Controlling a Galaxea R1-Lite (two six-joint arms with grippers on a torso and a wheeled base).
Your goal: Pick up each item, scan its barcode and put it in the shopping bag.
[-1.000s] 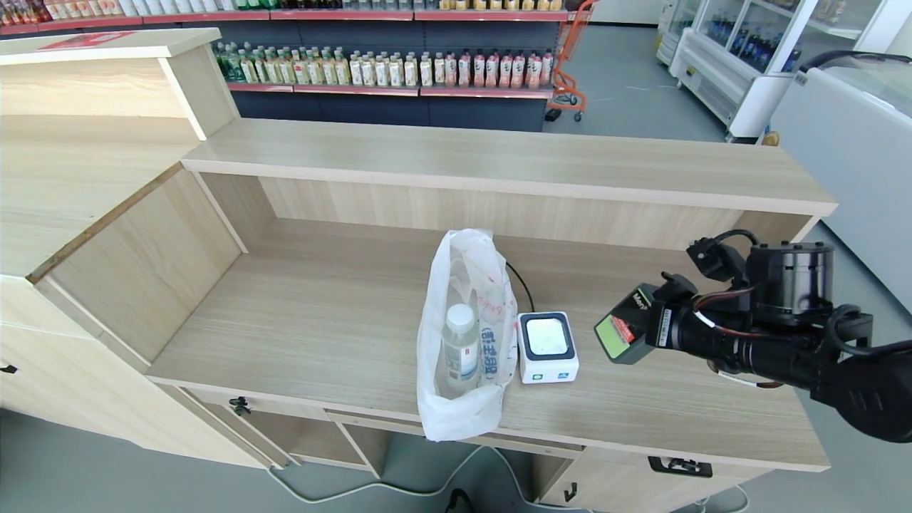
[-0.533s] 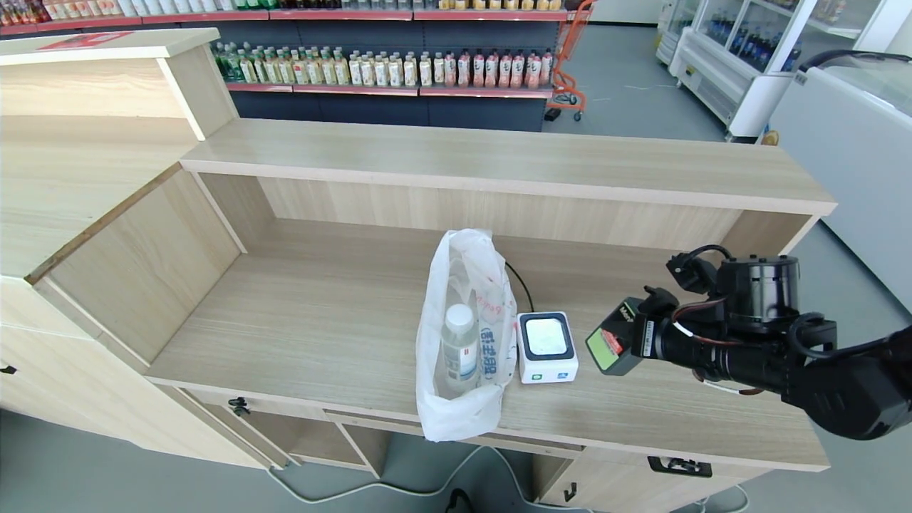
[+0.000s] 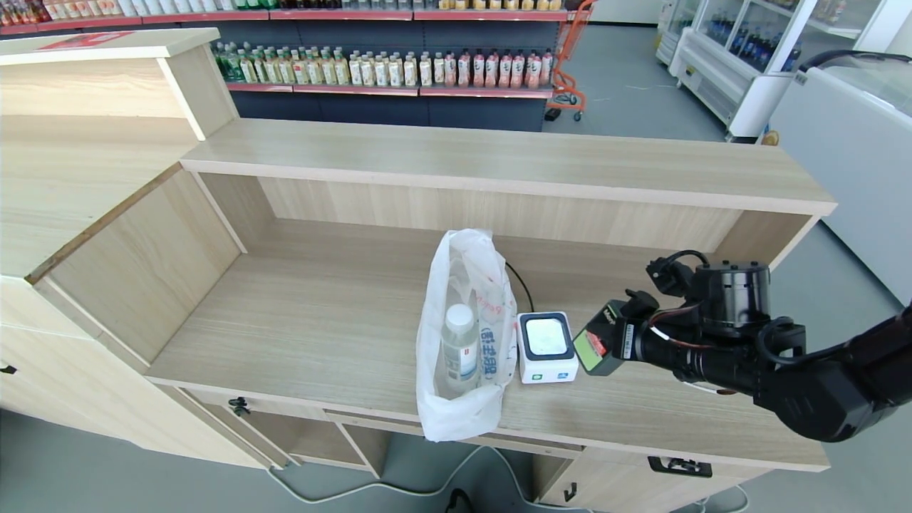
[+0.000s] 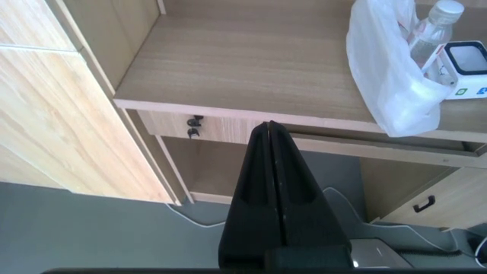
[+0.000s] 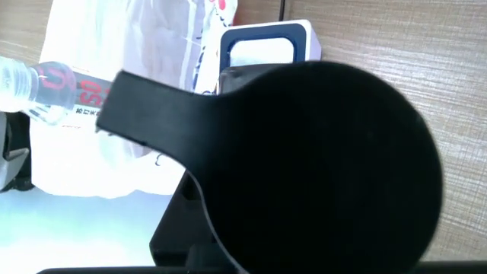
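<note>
Table (image 3: 320,320): light wood, with a raised back ledge. It carries the bag and the scanner near its front edge.

Shopping bag (image 3: 456,417): white translucent plastic, standing open at the front of the table, its base slightly over the front edge. It sits just to the left of the scanner and touches it. It also shows in the left wrist view (image 4: 388,76) and the right wrist view (image 5: 91,160).

Scanner (image 3: 546,347): small white cube with a dark-framed window facing up, flat on the table. A dark cable (image 3: 522,285) runs from behind it toward the back.

Package (image 3: 596,350): small dark box with a green face. It is held off the table, tilted, just beside the scanner's right side. Whether it touches the scanner cannot be told.

Bottle (image 3: 460,349): clear with a white cap, standing upright inside the bag.

Right tool (image 3: 621,340): reaches in from the right, level with the scanner. It appears clamped on the package, though the fingers are hard to tell apart from the package. In the right wrist view a black shape covers most of the scene, with the scanner (image 5: 262,49) and bottle (image 5: 46,87) beyond it.

Left tool (image 4: 272,133): fingers pressed fully together, holding nothing. It sits high, in front of the table's front edge and well apart from the bag.
</note>
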